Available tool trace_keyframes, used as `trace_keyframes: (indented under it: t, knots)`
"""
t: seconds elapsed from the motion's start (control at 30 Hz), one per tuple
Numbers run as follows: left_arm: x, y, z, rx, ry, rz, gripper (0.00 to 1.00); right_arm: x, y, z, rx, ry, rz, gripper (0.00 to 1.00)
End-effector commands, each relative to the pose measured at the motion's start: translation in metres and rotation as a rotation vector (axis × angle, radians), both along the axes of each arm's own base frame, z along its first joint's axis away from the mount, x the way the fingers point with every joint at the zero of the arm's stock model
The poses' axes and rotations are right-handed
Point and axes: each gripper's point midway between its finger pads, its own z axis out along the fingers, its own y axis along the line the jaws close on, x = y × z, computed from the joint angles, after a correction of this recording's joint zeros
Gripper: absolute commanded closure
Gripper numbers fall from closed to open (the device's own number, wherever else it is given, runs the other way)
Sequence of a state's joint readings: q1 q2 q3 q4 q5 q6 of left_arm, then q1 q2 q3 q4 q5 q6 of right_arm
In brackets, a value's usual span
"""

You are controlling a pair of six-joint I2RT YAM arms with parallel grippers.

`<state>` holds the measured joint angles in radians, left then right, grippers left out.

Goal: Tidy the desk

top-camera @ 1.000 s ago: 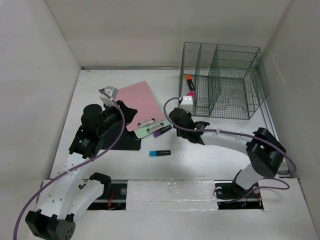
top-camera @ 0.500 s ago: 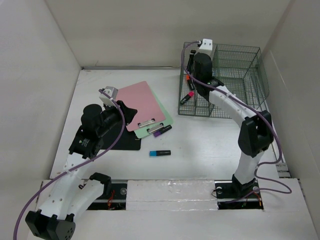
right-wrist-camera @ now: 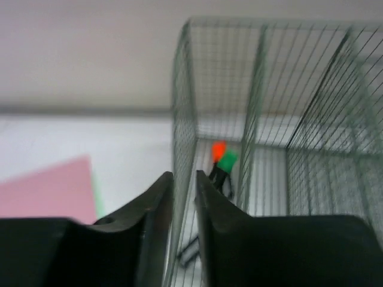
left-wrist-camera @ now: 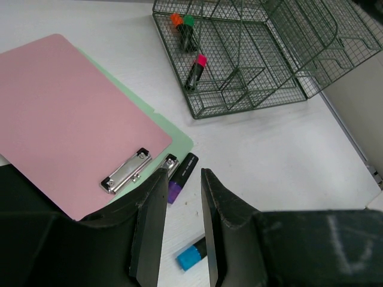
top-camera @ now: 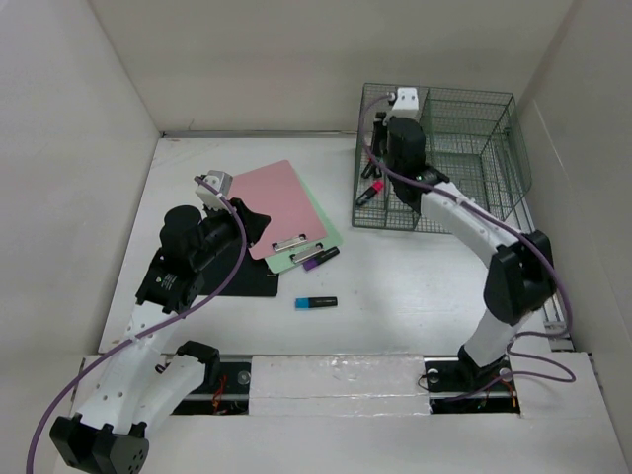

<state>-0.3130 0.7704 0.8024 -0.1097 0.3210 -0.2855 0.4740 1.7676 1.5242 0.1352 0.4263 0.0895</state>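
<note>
Nearest the arm bases, a blue-capped marker [top-camera: 316,302] was seen lying on the desk [top-camera: 415,286], which was spread beneath everything and bounded by white walls. Just beyond, the left gripper [left-wrist-camera: 184,174] was held above the desk, its jaws parted by a narrow gap with nothing between them. Through that gap a purple marker [left-wrist-camera: 181,176] was shown by the left wrist view. It lay just beside the clip end of a pink clipboard [left-wrist-camera: 66,113], which was stacked on a green clipboard [left-wrist-camera: 176,140]. A black pad [top-camera: 247,281] under the left arm was shown from above and by the left wrist view.

Farther back, a green wire rack [top-camera: 474,188] was set on the desk, and a pink-capped marker [left-wrist-camera: 196,70] was laid in its leftmost section. The right gripper [right-wrist-camera: 184,176] was held by that part of the rack, its jaws narrowly apart and empty. An orange-capped marker [right-wrist-camera: 219,149] and a green-capped marker [right-wrist-camera: 228,160] were hidden by the right arm from above and revealed by both wrist views.
</note>
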Motion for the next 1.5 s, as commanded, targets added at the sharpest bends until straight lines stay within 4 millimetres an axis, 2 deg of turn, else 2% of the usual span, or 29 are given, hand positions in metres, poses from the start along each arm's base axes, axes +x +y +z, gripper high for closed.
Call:
trace_keyframes:
  t: [0.0,0.03,0.07,0.1,0.13,0.17,0.2,0.23,0.27,0.33,0.4,0.43,0.5,0.6,0.7,0.87,0.9,0.93,0.97,1.0,1.03,1.1,1.17,1.2,1.33,1.37,1.4,1.43,1.47]
  knots:
    - [0.003,-0.001,0.017,-0.007,-0.053,-0.001,0.76,-0.061,0.046,0.011,0.047,-0.068,0.225,0.77]
    - [0.002,-0.002,0.015,-0.007,-0.048,-0.007,0.76,-0.084,0.074,-0.003,0.003,-0.055,0.359,0.89]
    - [0.002,-0.002,0.016,-0.011,-0.053,-0.010,0.76,-0.099,0.084,-0.018,-0.024,-0.037,0.413,0.92]
    - [0.002,-0.002,0.016,-0.012,-0.052,-0.008,0.76,-0.122,0.088,-0.045,-0.054,0.003,0.464,0.95]
    - [0.002,-0.002,0.016,-0.011,-0.051,-0.010,0.76,-0.147,0.109,-0.061,-0.067,0.038,0.551,0.96]
    - [0.004,-0.003,0.014,-0.009,-0.044,-0.010,0.76,-0.162,0.115,-0.074,-0.079,0.070,0.600,0.95]
    - [0.005,-0.004,0.013,-0.009,-0.039,-0.016,0.75,-0.184,0.116,-0.098,-0.101,0.130,0.660,0.91]
    - [0.004,-0.006,0.012,-0.010,-0.033,-0.024,0.75,-0.207,0.131,-0.111,-0.096,0.168,0.780,0.73]
    - [0.004,-0.006,0.014,-0.013,-0.040,-0.025,0.73,-0.228,0.142,-0.122,-0.096,0.197,0.855,0.60]
    - [0.005,-0.001,0.017,-0.013,-0.049,0.003,0.72,-0.263,0.150,-0.154,-0.114,0.293,0.968,0.26]
    - [0.007,0.002,0.019,-0.012,-0.043,0.030,0.71,-0.293,0.161,-0.173,-0.152,0.345,1.036,0.16]
    - [0.009,0.006,0.019,-0.010,-0.041,0.056,0.71,-0.301,0.164,-0.187,-0.176,0.376,1.056,0.09]
    - [0.008,0.011,0.021,-0.011,-0.048,0.081,0.69,-0.314,0.171,-0.203,-0.246,0.402,1.090,0.07]
    - [0.009,0.015,0.022,-0.014,-0.054,0.112,0.68,-0.310,0.180,-0.216,-0.339,0.432,1.077,0.06]
    - [0.007,0.015,0.023,-0.014,-0.060,0.104,0.67,-0.310,0.190,-0.224,-0.349,0.443,1.112,0.06]
    - [0.006,0.013,0.025,-0.012,-0.068,0.091,0.67,-0.311,0.194,-0.249,-0.400,0.515,1.120,0.05]
    - [0.005,0.013,0.024,-0.013,-0.071,0.088,0.67,-0.312,0.193,-0.263,-0.429,0.549,1.107,0.05]
    - [0.006,0.013,0.025,-0.014,-0.074,0.089,0.67,-0.302,0.192,-0.263,-0.453,0.539,1.060,0.05]
    - [0.006,0.014,0.025,-0.013,-0.072,0.092,0.67,-0.303,0.195,-0.266,-0.462,0.542,1.054,0.07]
    - [0.007,0.014,0.026,-0.014,-0.070,0.094,0.67,-0.302,0.195,-0.269,-0.464,0.546,1.048,0.15]
    - [0.007,0.014,0.024,-0.011,-0.067,0.094,0.67,-0.304,0.197,-0.274,-0.454,0.567,1.055,0.32]
    - [0.004,0.014,0.025,-0.014,-0.074,0.092,0.67,-0.310,0.200,-0.277,-0.452,0.576,1.074,0.43]
    - [0.005,0.017,0.027,-0.013,-0.080,0.107,0.67,-0.310,0.192,-0.282,-0.458,0.592,1.042,0.46]
    - [0.006,0.016,0.027,-0.012,-0.076,0.107,0.67,-0.313,0.185,-0.286,-0.470,0.620,1.030,0.63]
    - [0.004,0.015,0.027,-0.018,-0.080,0.099,0.68,-0.315,0.175,-0.284,-0.462,0.626,0.995,0.81]
    - [0.004,0.016,0.028,-0.017,-0.080,0.102,0.68,-0.309,0.171,-0.278,-0.462,0.606,0.956,0.84]
    - [0.006,0.015,0.026,-0.013,-0.072,0.099,0.68,-0.301,0.172,-0.250,-0.423,0.542,0.913,0.87]
    - [0.006,0.015,0.026,-0.013,-0.072,0.099,0.68,-0.301,0.172,-0.250,-0.423,0.541,0.913,0.87]
    - [0.005,0.014,0.026,-0.015,-0.073,0.093,0.68,-0.296,0.174,-0.236,-0.382,0.515,0.883,0.87]
